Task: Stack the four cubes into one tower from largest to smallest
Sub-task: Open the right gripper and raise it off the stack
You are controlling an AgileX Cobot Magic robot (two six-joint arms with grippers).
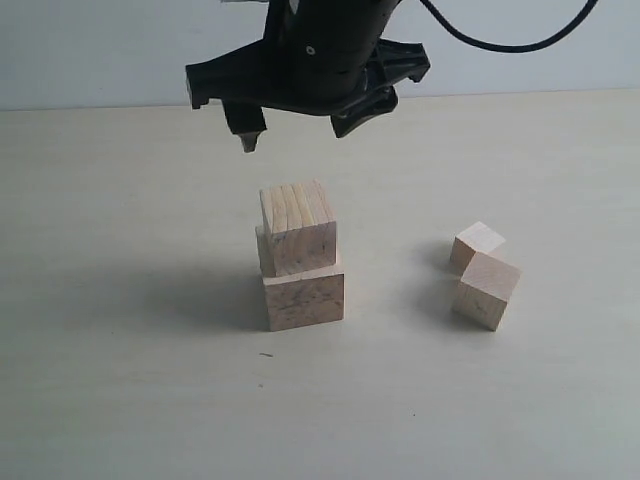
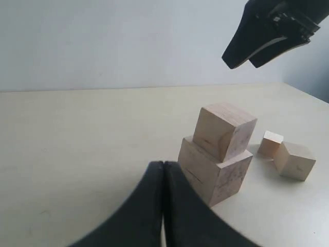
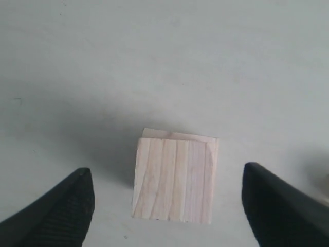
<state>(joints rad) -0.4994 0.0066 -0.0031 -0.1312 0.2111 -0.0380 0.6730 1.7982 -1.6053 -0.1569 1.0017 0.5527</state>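
Overhead, the right gripper (image 1: 298, 131) gapes wide, clear of the upper cube (image 1: 298, 228).

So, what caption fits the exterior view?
Open right gripper hovers over second cube stacked on largest cube; third cube and smallest cube wait aside.

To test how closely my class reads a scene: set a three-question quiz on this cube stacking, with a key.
1. True or false: the right pincer hangs open above the stack.
2. How many cubes are in the stack?
3. The smallest cube sits: A) on the stack; B) on the table beside another loose cube; C) between the pincer's fingers.
Key: 1 true; 2 two; 3 B.
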